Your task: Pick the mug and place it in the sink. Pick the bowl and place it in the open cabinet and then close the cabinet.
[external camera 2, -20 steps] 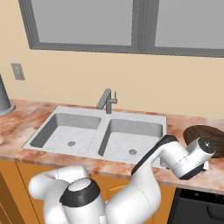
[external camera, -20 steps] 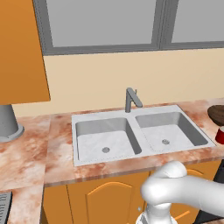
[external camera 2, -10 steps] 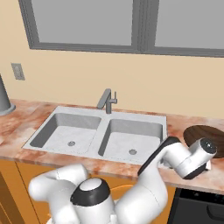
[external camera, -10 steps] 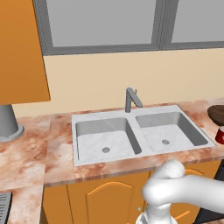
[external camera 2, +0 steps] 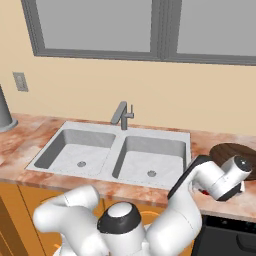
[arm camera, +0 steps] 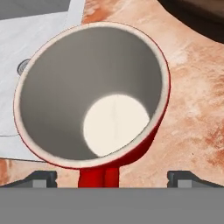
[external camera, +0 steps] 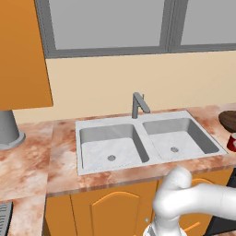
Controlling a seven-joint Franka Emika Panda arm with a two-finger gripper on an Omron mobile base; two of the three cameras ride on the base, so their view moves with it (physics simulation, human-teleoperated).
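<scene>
Mug (arm camera: 94, 94) sits between wide tool (arm camera: 113, 177) tips, seemingly untouched.

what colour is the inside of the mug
Off-white inside the mug, red outside; the hand view shows it best.

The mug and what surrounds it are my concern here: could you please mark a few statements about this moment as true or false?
1. The mug stands upright on the counter. True.
2. The mug lies in the sink. False: it stands on the counter beside the sink.
3. The pincer is shut on the mug. False: its tips stand wide apart, nothing gripped.
4. The mug holds nothing. True.
5. The bowl sits in a basin. False: it rests on the counter.
</scene>
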